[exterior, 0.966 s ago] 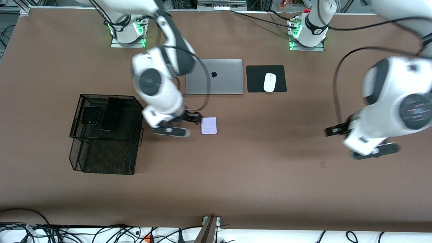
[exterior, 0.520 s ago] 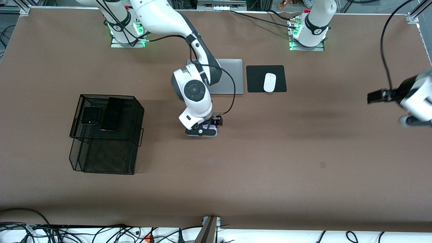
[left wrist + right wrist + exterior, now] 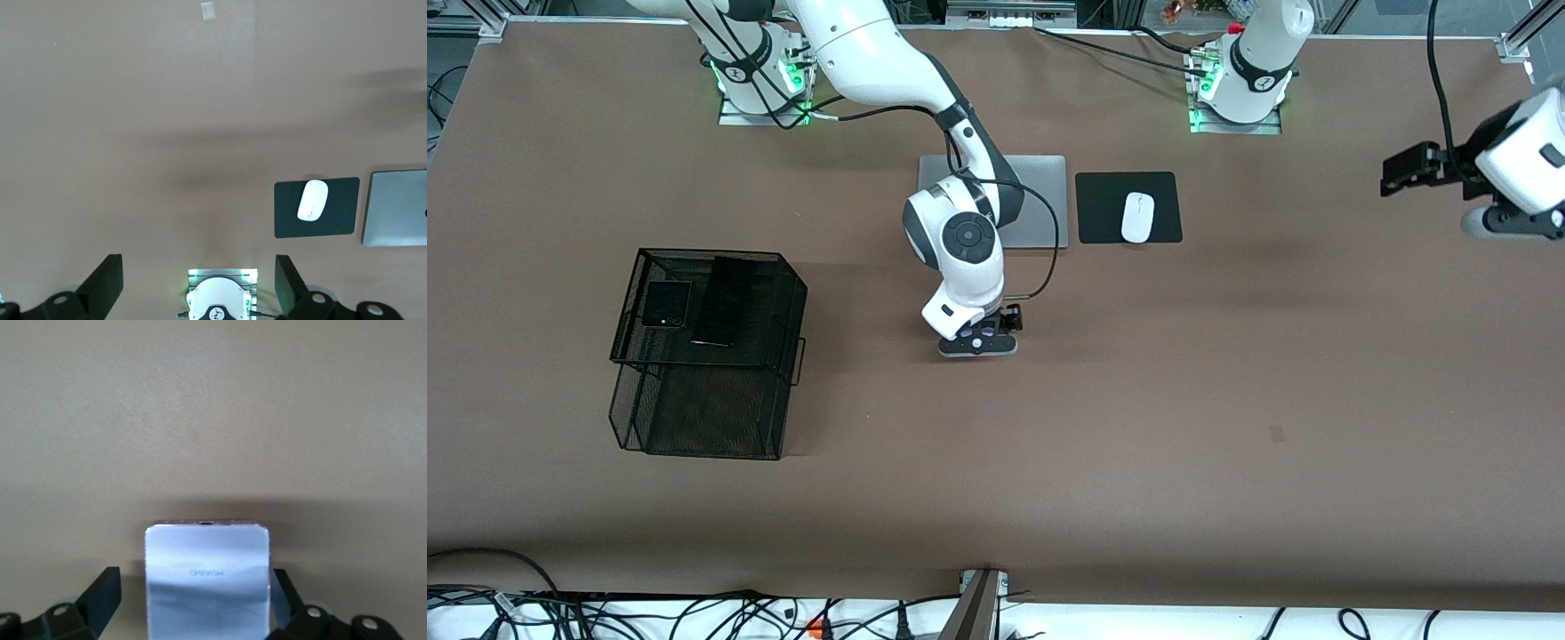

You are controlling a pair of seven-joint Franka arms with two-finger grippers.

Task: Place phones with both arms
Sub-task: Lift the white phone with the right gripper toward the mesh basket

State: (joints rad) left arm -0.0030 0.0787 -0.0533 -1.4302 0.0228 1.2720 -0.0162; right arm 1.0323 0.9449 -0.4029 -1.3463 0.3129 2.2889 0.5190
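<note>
A brown table (image 3: 1138, 444) carries a black mesh rack (image 3: 710, 356) toward the right arm's end, with the small black phone (image 3: 666, 304) and long black phone (image 3: 723, 301) lying flat on top, long axes toward the bases. The right gripper (image 3: 983, 333) stands spread wide over the pale phone (image 3: 207, 583), which lies flat between its fingers (image 3: 100, 597). The left gripper (image 3: 1405, 169) hangs wide open, empty, above the table's left-arm end.

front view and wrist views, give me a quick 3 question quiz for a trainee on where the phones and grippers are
1. True or false: the right gripper is shut on the pale phone.
2. How many phones lie on the mesh basket?
3. The left gripper hangs over: A) the laptop, B) the mouse, C) bare table at the left arm's end.

Key: 1 false, its open jaws straddle the phone. 2 two, the small black phone and long black phone. 3 C.
</note>
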